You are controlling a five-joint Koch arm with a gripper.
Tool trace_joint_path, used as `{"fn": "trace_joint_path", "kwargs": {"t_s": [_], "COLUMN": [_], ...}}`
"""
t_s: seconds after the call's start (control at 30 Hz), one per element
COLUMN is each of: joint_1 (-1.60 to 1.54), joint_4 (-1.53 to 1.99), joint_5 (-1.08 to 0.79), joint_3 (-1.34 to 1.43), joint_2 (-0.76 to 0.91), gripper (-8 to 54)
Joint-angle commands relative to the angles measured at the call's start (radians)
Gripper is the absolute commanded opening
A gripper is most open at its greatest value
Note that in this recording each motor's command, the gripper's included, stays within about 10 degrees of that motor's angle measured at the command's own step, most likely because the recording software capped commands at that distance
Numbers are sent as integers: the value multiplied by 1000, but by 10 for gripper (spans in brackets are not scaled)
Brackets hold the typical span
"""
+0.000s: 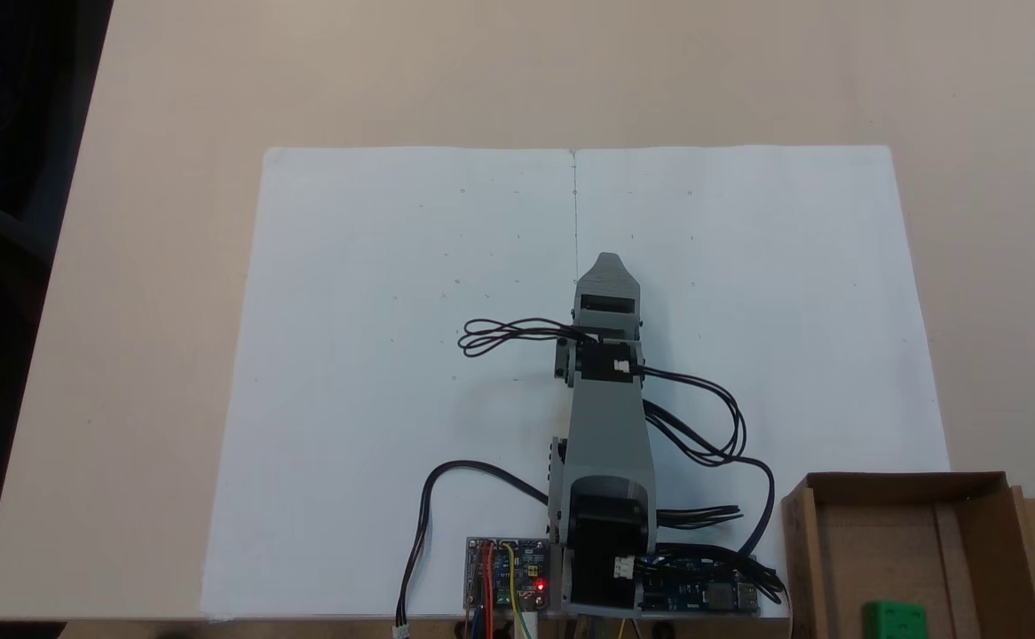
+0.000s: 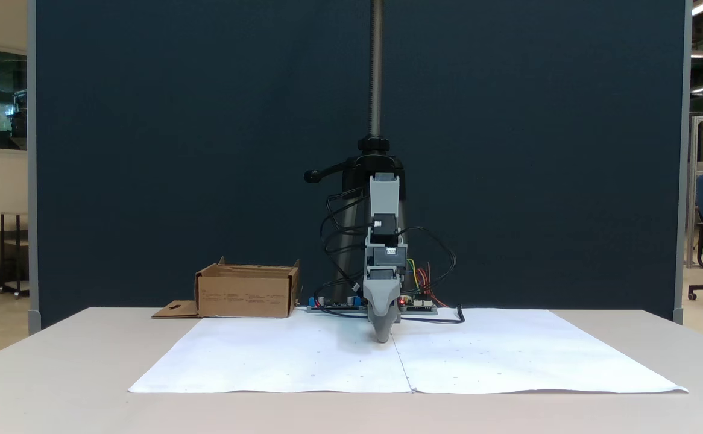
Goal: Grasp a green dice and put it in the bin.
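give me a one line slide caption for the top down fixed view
Gray arm with its gripper resting over white paper, green dice already inside the cardboard box at lower right.

A beige worktop (image 1: 171,266) carries two white paper sheets (image 1: 411,373) laid edge to edge at its centre, in both fixed views. The robot arm's base and circuit boards (image 1: 507,575) stand at the paper's near edge, with the brown cardboard bin (image 1: 881,532) just beside them.
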Motion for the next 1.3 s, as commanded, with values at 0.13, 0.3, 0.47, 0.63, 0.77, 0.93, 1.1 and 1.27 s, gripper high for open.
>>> {"fn": "trace_joint_path", "kwargs": {"t_s": [0.13, 0.3, 0.47, 0.63, 0.77, 0.93, 1.1, 1.27], "joint_1": [15, 8, 18, 21, 21, 23, 25, 17], "joint_4": [-398, -675, -845, -1001, -1127, -1195, -1195, -1193], "joint_5": [38, 37, 37, 31, 31, 31, 28, 31], "joint_3": [190, 290, 350, 350, 350, 350, 350, 350], "joint_2": [25, 97, 166, 253, 259, 258, 258, 258], "gripper": [454, 455, 458, 458, 459, 459, 457, 456]}}
